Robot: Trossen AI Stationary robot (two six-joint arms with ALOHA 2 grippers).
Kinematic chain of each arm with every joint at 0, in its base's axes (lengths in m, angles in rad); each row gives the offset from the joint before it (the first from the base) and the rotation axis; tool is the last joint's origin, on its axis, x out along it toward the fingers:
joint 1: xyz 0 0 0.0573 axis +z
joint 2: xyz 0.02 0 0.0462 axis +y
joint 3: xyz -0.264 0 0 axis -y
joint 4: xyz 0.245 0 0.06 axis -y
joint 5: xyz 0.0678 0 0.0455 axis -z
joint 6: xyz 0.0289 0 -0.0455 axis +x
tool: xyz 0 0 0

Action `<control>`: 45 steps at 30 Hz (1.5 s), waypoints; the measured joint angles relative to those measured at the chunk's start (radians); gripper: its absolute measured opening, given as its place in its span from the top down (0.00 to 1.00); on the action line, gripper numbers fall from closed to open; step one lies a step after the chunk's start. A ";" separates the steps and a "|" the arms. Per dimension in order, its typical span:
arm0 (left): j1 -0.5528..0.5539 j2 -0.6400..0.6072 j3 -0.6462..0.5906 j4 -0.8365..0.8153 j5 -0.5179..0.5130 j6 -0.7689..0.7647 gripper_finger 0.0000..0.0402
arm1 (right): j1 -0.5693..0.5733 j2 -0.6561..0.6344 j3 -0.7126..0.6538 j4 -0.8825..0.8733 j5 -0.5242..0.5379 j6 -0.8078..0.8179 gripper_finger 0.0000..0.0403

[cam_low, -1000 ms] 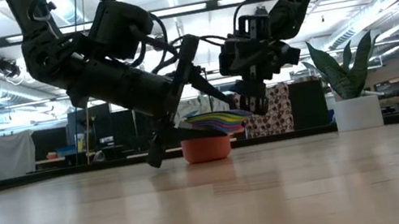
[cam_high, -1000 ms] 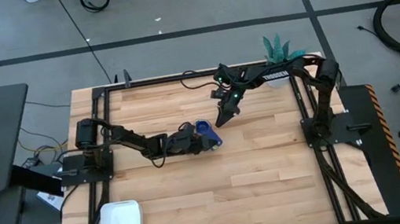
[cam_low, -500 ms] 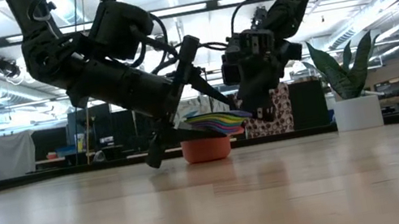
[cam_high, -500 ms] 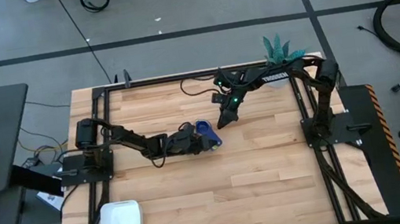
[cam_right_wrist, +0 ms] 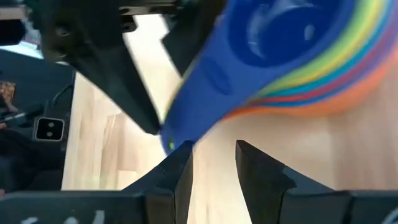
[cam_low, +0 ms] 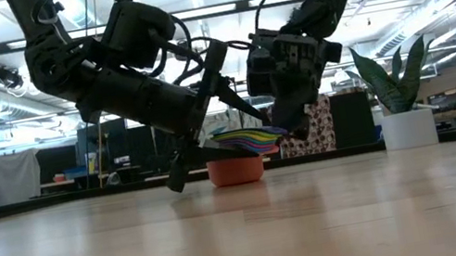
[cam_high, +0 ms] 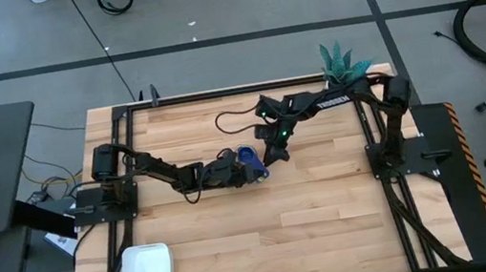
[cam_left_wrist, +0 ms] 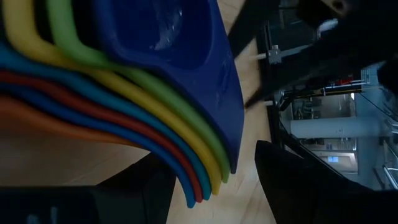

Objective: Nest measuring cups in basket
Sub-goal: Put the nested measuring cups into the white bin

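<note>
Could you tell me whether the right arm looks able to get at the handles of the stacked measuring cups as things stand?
Probably yes. The right gripper hangs right beside the measuring cups, its open fingers pointing at the fanned handles with bare table between. The left gripper flanks the stack from the opposite side, so it seems clear.

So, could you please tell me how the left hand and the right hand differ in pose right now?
The left hand lies low with fingers wide around the stacked measuring cups; the right hand hangs above, fingers narrower, empty, tips by the handles. Both sit mid-table beside the stack.
</note>
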 joint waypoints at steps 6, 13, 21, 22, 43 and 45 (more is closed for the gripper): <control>0.000 0.000 0.000 -0.001 0.005 0.001 0.45 | 0.052 0.000 0.000 0.054 -0.014 0.003 0.69; -0.002 0.000 0.000 -0.008 0.013 0.021 0.45 | 0.080 0.001 -0.001 0.086 -0.012 0.000 0.69; 0.001 0.000 0.000 -0.009 -0.011 0.056 0.45 | 0.032 0.001 -0.001 0.088 -0.026 0.000 0.69; 0.001 0.000 0.000 -0.011 -0.011 0.056 0.45 | 0.023 0.001 0.000 0.083 -0.027 0.000 0.69; 0.067 0.000 0.000 -0.031 -0.001 0.050 0.46 | -0.058 0.001 0.000 0.060 -0.073 0.002 0.69; 0.071 0.000 0.000 -0.037 -0.006 0.050 0.48 | -0.058 0.001 0.000 0.060 -0.071 -0.004 0.69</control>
